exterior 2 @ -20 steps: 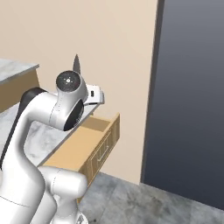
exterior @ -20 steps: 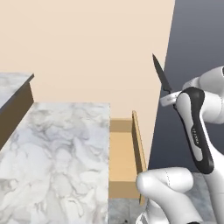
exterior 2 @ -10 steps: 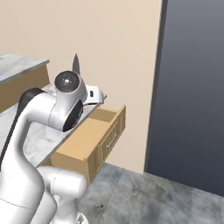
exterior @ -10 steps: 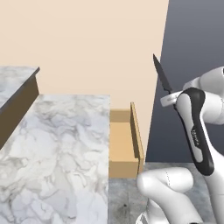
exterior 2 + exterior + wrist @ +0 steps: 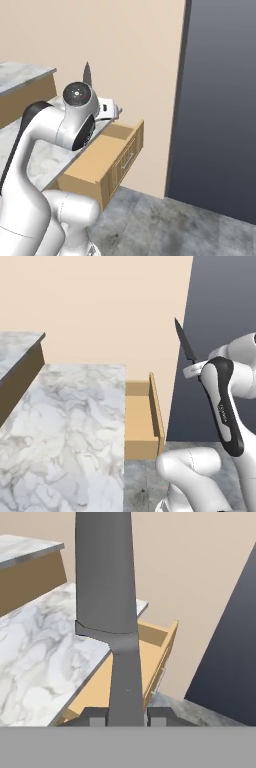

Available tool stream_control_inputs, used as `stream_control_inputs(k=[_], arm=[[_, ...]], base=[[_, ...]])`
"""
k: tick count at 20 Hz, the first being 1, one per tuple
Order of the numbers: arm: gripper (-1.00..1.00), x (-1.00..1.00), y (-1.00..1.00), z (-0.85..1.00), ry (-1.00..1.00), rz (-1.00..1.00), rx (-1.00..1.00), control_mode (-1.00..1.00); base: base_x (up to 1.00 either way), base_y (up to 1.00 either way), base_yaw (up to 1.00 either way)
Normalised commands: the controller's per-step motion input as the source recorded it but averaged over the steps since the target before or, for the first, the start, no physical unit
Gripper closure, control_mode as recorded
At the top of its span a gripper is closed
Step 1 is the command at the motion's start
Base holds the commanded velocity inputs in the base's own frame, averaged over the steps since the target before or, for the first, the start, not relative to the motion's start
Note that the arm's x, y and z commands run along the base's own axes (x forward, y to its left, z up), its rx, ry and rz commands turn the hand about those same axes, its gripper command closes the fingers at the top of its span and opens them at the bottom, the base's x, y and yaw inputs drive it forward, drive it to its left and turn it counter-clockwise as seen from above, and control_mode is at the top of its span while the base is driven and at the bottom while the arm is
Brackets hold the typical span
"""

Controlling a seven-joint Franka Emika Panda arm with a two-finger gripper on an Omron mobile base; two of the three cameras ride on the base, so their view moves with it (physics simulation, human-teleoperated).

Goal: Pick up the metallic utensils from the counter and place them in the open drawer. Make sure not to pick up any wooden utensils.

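— Dark steel first: what sits closest to your fingers?

— Knife (image 5: 112, 602). My gripper (image 5: 126, 716) is clenched on its dark handle, one fingertip (image 5: 96, 716) on either side, and the blade rises straight up the middle of my hand view. From the left base view the knife (image 5: 185, 345) points up and a little away from my arm, its tip against the tan wall; from the right base view only the tip (image 5: 87, 73) pokes up behind my wrist joint.

— And beyond the blade?

— Just past it, lower down, is the open drawer (image 5: 154, 643), a shallow tan wooden box pulled out from the end of the counter (image 5: 45, 647). In the left base view the drawer (image 5: 141, 421) sits at the right edge of the marble counter (image 5: 70, 431), and I hold the knife up in the air to the right of it. In the right base view the drawer front (image 5: 125, 160) faces the dark panel.

— Farther still?

— A raised marble ledge (image 5: 20, 346) at the far left.
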Motion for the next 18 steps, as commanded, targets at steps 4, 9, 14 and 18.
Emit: stream_control_inputs(k=[4,9,14,18], arm=[[1.00,0.00,0.00,0.00,0.00,0.00,0.00,1.00],[1.00,0.30,0.16,-0.34,0.02,0.00,0.03,-1.00],[1.00,0.54,0.06,-0.55,0.03,-0.06,0.30,-1.00],[1.00,0.22,0.22,-0.81,0.14,-0.21,0.37,-1.00]], base=[[-0.01,0.12,0.00],[0.00,0.00,0.00],[0.00,0.00,0.00],[0.00,0.00,0.00]])
